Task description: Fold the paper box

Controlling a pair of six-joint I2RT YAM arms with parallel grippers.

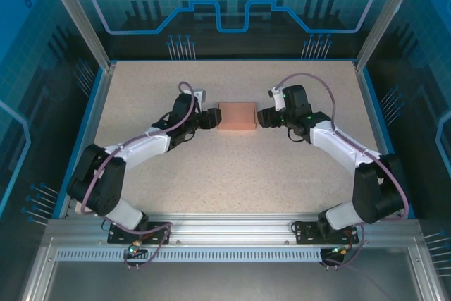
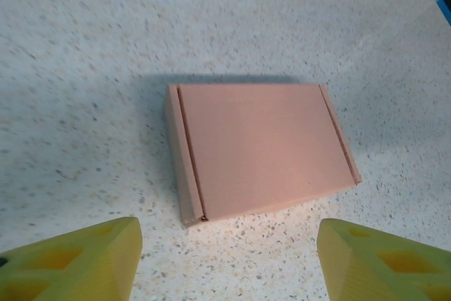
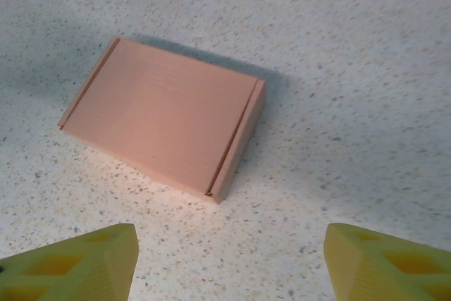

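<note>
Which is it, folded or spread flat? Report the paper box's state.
Folded. The paper box lies on the table as a closed rectangular box: side walls up, top panel down, no flaps spread.

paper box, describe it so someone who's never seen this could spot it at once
On the speckled beige table, look between the left gripper and the right gripper. The paper box lies flat there: a closed salmon-pink card rectangle, unlike the dark grippers flanking it.
</note>
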